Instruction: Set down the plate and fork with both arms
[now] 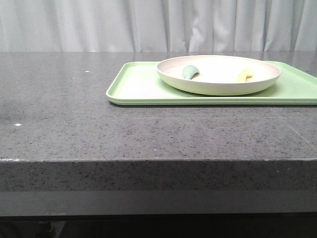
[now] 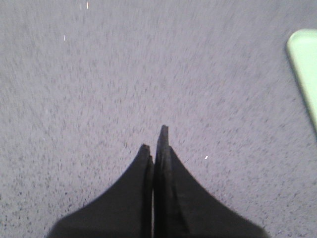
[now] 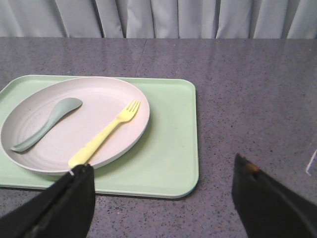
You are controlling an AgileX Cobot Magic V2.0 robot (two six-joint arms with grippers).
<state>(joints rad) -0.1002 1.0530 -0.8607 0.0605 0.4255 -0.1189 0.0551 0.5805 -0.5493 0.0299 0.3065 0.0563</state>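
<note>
Yellow fork point(image 3: 105, 134) on plate point(image 3: 74, 124), handle just beside spread right fingers point(image 3: 79, 183); left fingers point(image 2: 163, 148) clenched, over bare worktop point(image 2: 99, 89).

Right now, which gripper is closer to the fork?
Right. The right gripper hangs open just short of the fork lying in the plate; the left gripper, shut, is over bare table beside the tray.
</note>
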